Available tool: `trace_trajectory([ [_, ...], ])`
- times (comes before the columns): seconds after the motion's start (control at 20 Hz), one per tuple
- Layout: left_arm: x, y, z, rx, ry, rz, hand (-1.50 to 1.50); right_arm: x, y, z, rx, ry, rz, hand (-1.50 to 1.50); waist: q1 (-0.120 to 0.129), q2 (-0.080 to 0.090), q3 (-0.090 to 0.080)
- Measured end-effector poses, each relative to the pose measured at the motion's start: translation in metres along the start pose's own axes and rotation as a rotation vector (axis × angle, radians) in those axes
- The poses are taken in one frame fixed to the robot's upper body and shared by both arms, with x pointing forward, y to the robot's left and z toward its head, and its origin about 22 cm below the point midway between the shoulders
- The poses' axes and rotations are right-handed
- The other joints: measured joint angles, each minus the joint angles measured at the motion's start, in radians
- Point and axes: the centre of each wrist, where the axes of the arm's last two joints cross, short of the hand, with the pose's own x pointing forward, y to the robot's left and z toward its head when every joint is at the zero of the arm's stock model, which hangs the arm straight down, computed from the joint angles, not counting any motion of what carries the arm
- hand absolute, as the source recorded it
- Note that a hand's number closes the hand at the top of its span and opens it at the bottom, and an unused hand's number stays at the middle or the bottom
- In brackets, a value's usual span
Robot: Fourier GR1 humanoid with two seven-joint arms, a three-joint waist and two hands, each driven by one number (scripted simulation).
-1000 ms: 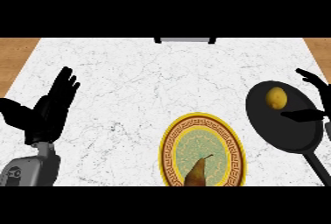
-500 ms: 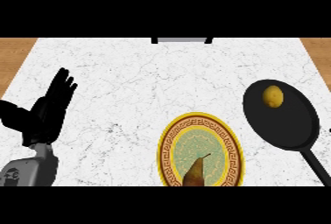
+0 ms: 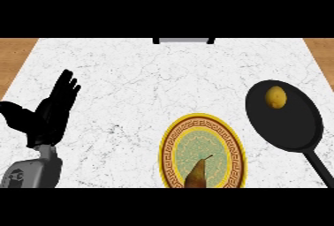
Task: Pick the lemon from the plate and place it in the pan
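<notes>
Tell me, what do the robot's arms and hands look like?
Only one arm shows. The left hand is black, with slim fingers and a thumb, on a rounded grey forearm bearing a small dark round mark.

The desk (image 3: 163, 88) is white marble with thin grey veins, and a strip of light brown wood (image 3: 13, 57) shows at each side of it. The lemon (image 3: 276, 97) is plain yellow with a darker, shaded underside. The pan (image 3: 290, 130) is matt black all over, handle included. The plate (image 3: 167, 152) has a bright yellow rim, then a dark brown band with a golden key pattern, and a pale green middle with faint ornament. The pear (image 3: 195, 175) is olive brown with a dark stalk. The left hand (image 3: 49, 117) is black and its forearm (image 3: 32, 173) grey.
</notes>
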Motion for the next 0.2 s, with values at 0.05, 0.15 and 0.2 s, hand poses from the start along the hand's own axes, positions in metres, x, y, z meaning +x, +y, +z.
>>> trace_trajectory([
  [0.05, -0.0008, 0.0011, -0.0006, 0.003, -0.001, -0.001, 0.0, -0.0002, -0.0044, 0.0044, -0.006, 0.003, 0.005, -1.5, -0.001, 0.0, 0.0],
  [0.15, 0.0008, 0.0027, 0.0002, 0.002, -0.002, -0.003, 0.0, -0.0002, -0.0111, 0.0113, -0.013, 0.008, 0.015, -1.5, 0.0, -0.001, 0.0],
  [0.2, 0.0007, 0.0016, 0.0009, 0.002, -0.005, -0.004, 0.0, -0.0012, -0.0122, 0.014, -0.014, 0.011, 0.022, -1.5, 0.001, -0.002, 0.0],
])
